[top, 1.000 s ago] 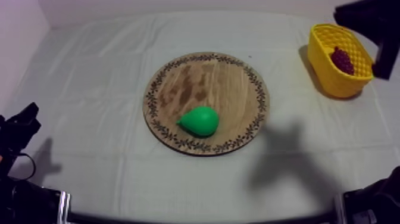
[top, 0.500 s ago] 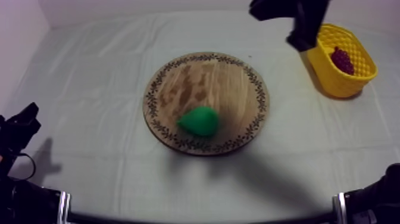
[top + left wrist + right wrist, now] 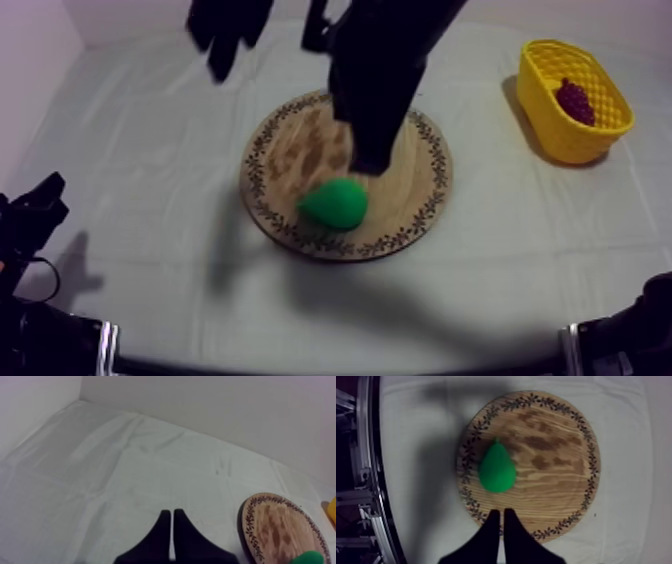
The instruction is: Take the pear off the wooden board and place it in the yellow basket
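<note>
My right fingers [image 3: 492, 536], pressed together and empty, hung near the pear [image 3: 497, 470], which looked light, smooth and stiff, best gripped across its wide belly.

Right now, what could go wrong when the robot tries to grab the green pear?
1. The right end effector is shut above the wooden board; if it comes down without opening, it could knock the pear instead of gripping it.
2. The pear lies on its side near the board's rim, so a nudge might roll it off.
3. The yellow basket already holds grapes, so the pear might land on them.
</note>
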